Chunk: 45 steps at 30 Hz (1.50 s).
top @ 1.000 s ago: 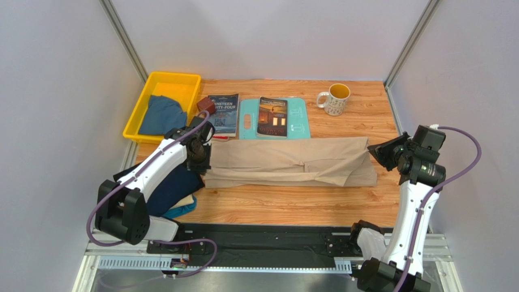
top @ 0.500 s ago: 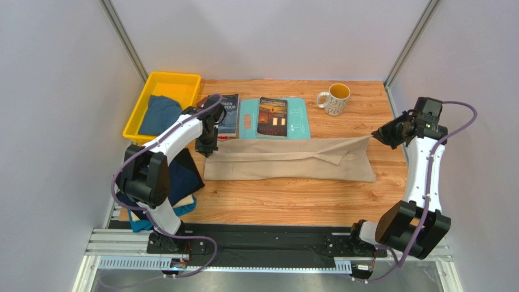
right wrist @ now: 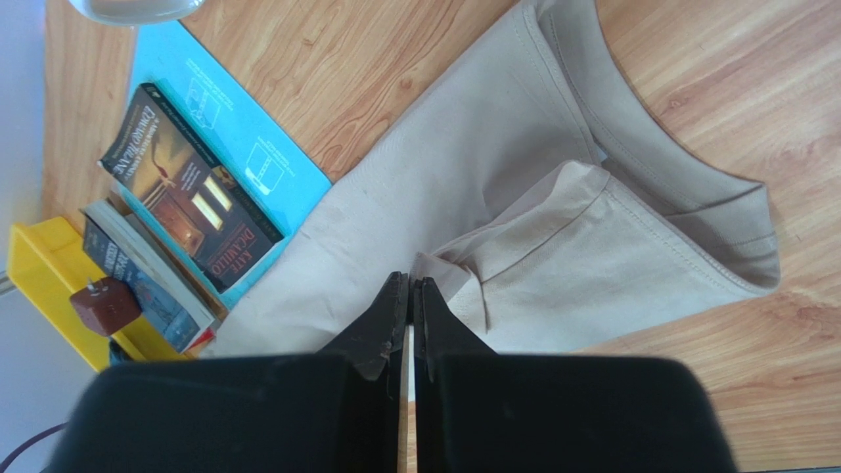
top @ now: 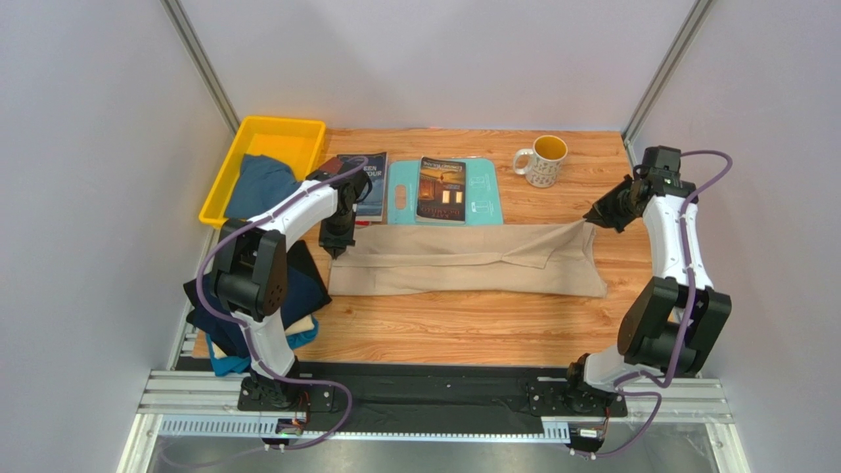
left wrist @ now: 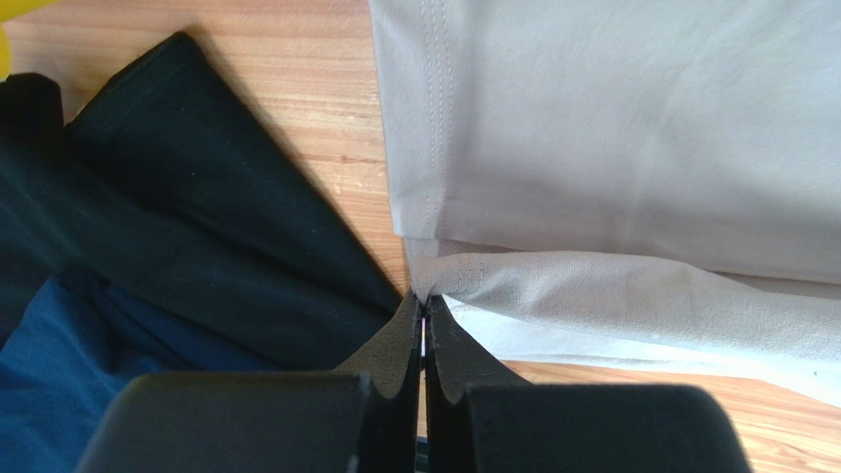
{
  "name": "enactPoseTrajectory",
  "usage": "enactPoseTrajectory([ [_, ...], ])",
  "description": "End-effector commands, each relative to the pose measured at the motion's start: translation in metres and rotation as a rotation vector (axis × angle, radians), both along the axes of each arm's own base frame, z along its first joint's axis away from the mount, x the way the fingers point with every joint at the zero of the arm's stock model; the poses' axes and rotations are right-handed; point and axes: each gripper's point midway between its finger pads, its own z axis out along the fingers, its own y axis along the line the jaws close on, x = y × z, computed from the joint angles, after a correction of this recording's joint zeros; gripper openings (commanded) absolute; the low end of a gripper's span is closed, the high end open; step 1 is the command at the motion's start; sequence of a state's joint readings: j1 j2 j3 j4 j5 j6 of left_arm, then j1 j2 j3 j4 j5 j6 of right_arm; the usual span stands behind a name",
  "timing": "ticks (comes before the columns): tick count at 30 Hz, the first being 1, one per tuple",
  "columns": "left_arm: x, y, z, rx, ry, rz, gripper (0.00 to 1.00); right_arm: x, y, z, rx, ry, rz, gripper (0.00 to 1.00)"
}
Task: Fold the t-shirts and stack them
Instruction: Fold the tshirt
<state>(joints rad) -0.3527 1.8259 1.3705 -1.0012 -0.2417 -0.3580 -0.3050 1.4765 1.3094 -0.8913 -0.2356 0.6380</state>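
Leftmost, a rectangular yellow plastic bin (top: 286,138) sits beyond and left of the left claw (top: 336,248), holding a crumpled dusty blue cloth t-shirt (top: 259,185). Nearer than that claw and to its left, a dark navy cloth t-shirt (top: 301,286) lies heaped at the table edge over a teal cloth t-shirt (top: 296,337) whose edge peeks out beneath. The left claw points down at the wooden tabletop (top: 474,330) and is clenched on the left end of a large plain beige cloth t-shirt (top: 464,261); its wrist view shows the fingertips (left wrist: 400,340) pinched tight on a fold at the garment's corner, navy cloth just to their left. The beige t-shirt stretches as a long folded band between the two claws, its lower layers flat on the wood. Just beyond the left claw lies a dark-covered paperback book (top: 365,182), and further right a second paperback with a lit-window cover (top: 441,189) rests on a flat light-teal rigid board (top: 484,197). A white patterned ceramic mug with a yellow inside (top: 541,160) stands beyond and left of the right claw (top: 595,219). The right claw grips the shirt's far right corner, the cloth rising to it; its wrist view shows the fingertips (right wrist: 387,315) shut against a hemmed beige edge.
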Motion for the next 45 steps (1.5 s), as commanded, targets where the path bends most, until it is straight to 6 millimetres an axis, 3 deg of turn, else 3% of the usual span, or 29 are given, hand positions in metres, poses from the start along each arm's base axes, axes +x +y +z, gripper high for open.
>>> enactPoseTrajectory([
  [1,0.003,0.014,0.005,0.055,-0.004,0.031,0.00,0.034,0.000,0.007,-0.071,-0.054,0.047,0.00],
  [9,0.012,0.012,-0.008,0.074,0.036,0.023,0.00,0.045,0.004,-0.023,-0.108,0.024,0.078,0.00],
  [14,0.015,0.012,-0.018,0.088,0.071,0.020,0.04,0.047,-0.004,-0.028,-0.143,0.048,0.063,0.00],
  [23,0.041,0.009,-0.020,0.114,0.069,0.014,0.06,0.056,-0.004,-0.038,-0.130,0.101,0.076,0.00],
  [24,0.042,0.010,-0.021,0.117,0.074,0.019,0.11,0.055,-0.004,-0.039,-0.128,0.109,0.076,0.00],
  [27,0.046,0.011,-0.025,0.120,0.095,0.019,0.13,0.054,-0.002,-0.047,-0.124,0.133,0.085,0.00],
  [36,0.034,0.014,-0.027,0.107,0.113,0.032,0.08,0.039,0.013,-0.053,-0.120,0.188,0.144,0.00],
  [40,0.029,0.017,-0.030,0.119,0.134,0.035,0.09,0.025,0.019,-0.069,-0.118,0.254,0.172,0.00],
  [45,0.032,0.022,-0.031,0.140,0.133,0.061,0.16,0.021,0.029,-0.085,-0.111,0.317,0.214,0.20],
])
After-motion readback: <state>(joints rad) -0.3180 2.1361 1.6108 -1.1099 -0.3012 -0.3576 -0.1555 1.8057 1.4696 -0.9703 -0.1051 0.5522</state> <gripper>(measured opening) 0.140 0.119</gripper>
